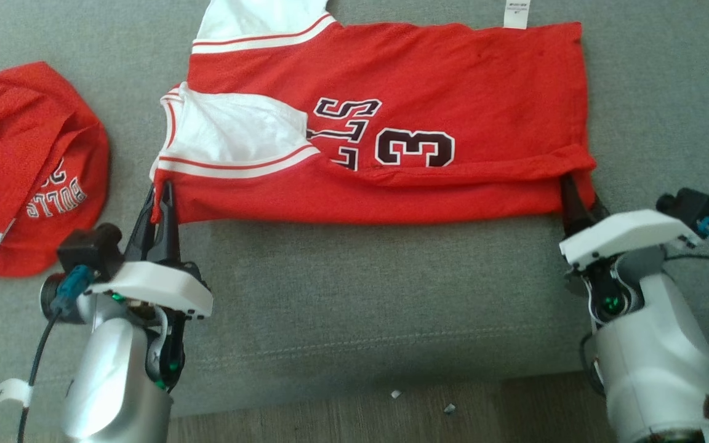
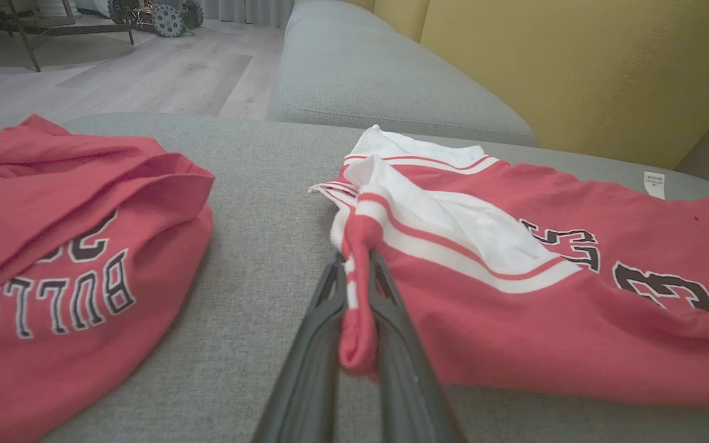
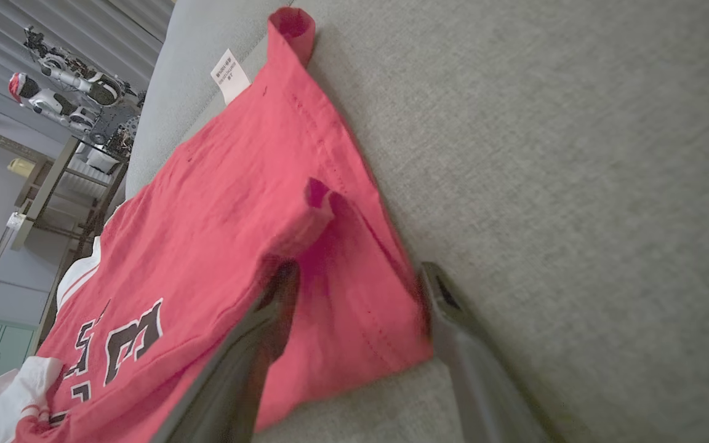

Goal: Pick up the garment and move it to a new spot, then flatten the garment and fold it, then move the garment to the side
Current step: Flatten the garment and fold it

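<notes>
Roughly rectangular red jersey [image 1: 453,80] lies on coarse-woven grey cushion [image 1: 360,289].

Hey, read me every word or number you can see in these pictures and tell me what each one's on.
"BULLS": on the crumpled jersey, left; the number beside it is folded under.
"3": on the spread jersey; lettering beside it is partly covered, ending "S".
White tag on its far edge: too small to read.
</notes>
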Controlling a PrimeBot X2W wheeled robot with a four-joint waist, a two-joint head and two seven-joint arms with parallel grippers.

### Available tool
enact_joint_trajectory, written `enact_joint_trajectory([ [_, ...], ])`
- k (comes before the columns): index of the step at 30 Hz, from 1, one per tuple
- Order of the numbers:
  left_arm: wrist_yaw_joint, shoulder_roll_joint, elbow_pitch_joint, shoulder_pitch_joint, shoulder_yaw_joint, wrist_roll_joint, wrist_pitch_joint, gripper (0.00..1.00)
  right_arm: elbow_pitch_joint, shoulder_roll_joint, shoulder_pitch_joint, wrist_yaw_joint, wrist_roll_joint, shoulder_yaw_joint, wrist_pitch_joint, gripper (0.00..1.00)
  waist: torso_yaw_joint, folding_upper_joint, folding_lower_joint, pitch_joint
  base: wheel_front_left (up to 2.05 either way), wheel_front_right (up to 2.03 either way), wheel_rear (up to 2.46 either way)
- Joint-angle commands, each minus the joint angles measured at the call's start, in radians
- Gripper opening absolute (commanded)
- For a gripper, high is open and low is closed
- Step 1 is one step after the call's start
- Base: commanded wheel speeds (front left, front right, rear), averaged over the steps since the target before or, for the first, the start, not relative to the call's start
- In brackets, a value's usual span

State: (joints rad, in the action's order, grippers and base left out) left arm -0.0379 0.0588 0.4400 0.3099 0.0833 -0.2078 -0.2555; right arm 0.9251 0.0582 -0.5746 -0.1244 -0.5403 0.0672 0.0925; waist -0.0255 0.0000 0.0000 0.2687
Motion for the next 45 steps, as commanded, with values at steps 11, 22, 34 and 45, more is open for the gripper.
enact_joint_trajectory([
  [11, -0.004, 0.009, -0.020, 0.017, -0.039, 0.020, -0.006, 0.00, 0.067, -0.008, -0.065, -0.006, -0.019, -0.097, -0.037, 0.00, -0.002, 0.0000, 0.0000, -0.015, 0.00, 0.00, 0.00],
  [22, -0.015, 0.005, 0.019, -0.013, -0.034, 0.027, -0.006, 0.00, 0.050, 0.032, -0.060, -0.006, -0.008, -0.079, -0.010, 0.00, -0.011, 0.0000, 0.0000, -0.055, 0.00, 0.00, 0.00],
  [34, -0.052, 0.022, 0.087, -0.080, 0.009, 0.017, 0.011, 0.00, -0.048, 0.116, 0.016, -0.006, -0.002, -0.080, 0.142, 0.00, -0.004, 0.0000, 0.0000, -0.119, 0.00, 0.00, 0.00],
  [45, -0.060, 0.037, 0.065, -0.144, 0.041, 0.011, 0.050, 0.00, -0.185, 0.130, 0.126, -0.006, 0.020, -0.049, 0.297, 0.00, -0.007, 0.0000, 0.0000, -0.155, 0.00, 0.00, 0.00],
])
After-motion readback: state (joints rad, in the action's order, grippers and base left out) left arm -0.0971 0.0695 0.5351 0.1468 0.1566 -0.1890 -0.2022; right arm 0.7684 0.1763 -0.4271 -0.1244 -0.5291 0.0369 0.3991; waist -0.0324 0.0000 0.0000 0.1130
